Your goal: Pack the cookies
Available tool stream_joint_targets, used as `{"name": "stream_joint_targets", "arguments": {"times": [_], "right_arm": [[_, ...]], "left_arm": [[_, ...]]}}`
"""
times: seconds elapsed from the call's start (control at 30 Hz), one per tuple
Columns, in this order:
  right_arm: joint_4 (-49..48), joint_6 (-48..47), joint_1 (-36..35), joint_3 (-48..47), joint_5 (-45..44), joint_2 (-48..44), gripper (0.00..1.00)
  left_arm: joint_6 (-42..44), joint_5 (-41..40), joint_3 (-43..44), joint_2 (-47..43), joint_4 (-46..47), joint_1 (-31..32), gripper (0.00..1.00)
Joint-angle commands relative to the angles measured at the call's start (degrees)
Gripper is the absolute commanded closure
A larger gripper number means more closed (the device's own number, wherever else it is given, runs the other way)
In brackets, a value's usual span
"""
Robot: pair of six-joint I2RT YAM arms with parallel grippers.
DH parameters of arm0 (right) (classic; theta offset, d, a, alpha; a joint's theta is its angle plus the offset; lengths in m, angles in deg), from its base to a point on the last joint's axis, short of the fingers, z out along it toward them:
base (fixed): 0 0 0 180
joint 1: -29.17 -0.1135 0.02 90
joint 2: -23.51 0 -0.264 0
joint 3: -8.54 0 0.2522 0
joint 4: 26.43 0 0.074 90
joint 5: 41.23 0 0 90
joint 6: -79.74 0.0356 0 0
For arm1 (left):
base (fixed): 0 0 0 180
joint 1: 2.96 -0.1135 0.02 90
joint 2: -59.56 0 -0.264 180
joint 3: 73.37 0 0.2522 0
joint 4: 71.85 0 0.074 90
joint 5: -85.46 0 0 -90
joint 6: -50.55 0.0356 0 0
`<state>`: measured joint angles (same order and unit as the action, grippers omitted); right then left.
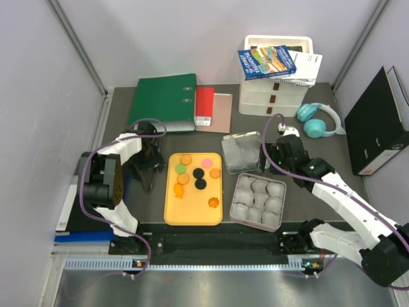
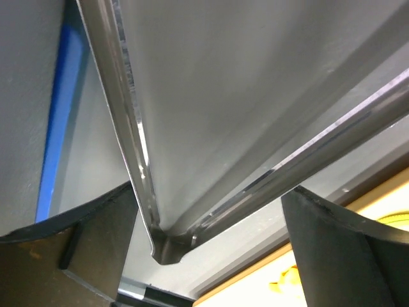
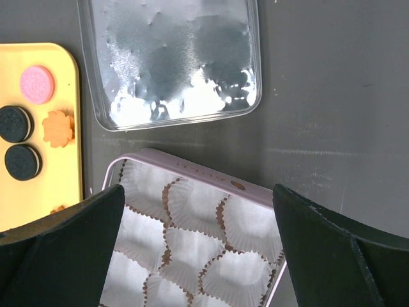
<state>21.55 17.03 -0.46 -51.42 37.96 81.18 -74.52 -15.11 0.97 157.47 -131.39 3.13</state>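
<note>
Nearest, just right of the flat yellow plastic tray [image 1: 192, 214]: pale pink square tin [image 3: 185, 165] lined with white crinkled paper cups [image 3: 192, 204], all unfilled. On the tray, the cookies [image 1: 199, 173], small orange, black, green and pink discs, lying loose, none packed yet. Left of the tray, left gripper [image 1: 149, 182], fingers spread, empty. Right of the tray's far end, right gripper [image 1: 273, 165], likewise spread and empty. Beyond, clear plastic lid [image 1: 241, 152]. Best to start with the orange flower-shaped cookie [image 1: 213, 203] nearest the tin: descend straight, pinch across the edges, spare the neighbours, release low into one cup.
</note>
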Motion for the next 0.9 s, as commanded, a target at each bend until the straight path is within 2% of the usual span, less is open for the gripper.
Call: {"name": "stream_joint_targets", "arguments": {"times": [0.0, 0.03, 0.07, 0.27, 0.37, 0.4, 0.7, 0.8, 0.83, 0.87], "right_arm": [[-0.03, 0.57, -0.61, -0.39, -1.76, -2.21, 0.01], [0.06, 0.57, -0.52, -0.39, -1.85, -2.30, 0.01], [0.06, 0.57, -0.61, -0.30, -1.93, -2.39, 0.01], [-0.12, 0.66, -0.61, -0.47, -1.76, -2.30, 0.01], [-0.12, 0.57, -0.61, -0.65, -1.50, -2.12, 0.01], [-0.12, 0.66, -0.61, -0.65, -1.41, -2.12, 0.01], [-0.29, 0.66, -0.52, -2.14, 0.26, -1.24, 0.01], [-0.38, 0.49, -0.61, -3.20, 0.87, -0.72, 0.01], [-0.47, 0.40, -0.61, -3.46, 1.31, -0.54, 0.01], [-0.47, 0.31, -0.61, -3.90, 1.58, -0.37, 0.01]], "left_arm": [[2.90, -0.16, -0.89, 2.90, 4.64, -0.20, 0.13], [3.08, -0.15, -1.33, 2.90, 4.99, -0.20, 0.19], [3.34, 0.11, -1.86, 2.90, 5.43, -0.29, 0.33], [4.04, 0.11, -5.90, 3.08, 7.55, -0.29, 0.54], [4.13, 0.02, -6.87, 2.12, 7.90, -0.29, 0.80], [4.13, -0.15, -6.88, 1.59, 7.90, -0.29, 0.99], [2.99, -0.68, -4.59, -9.65, 2.19, -0.11, 0.99], [3.95, -0.33, -3.28, -15.71, 0.17, 0.59, 0.93], [4.30, -0.16, -2.92, -17.21, -0.18, 0.94, 0.89], [5.35, 0.28, -2.14, -20.18, -0.45, 1.47, 0.81]]}}
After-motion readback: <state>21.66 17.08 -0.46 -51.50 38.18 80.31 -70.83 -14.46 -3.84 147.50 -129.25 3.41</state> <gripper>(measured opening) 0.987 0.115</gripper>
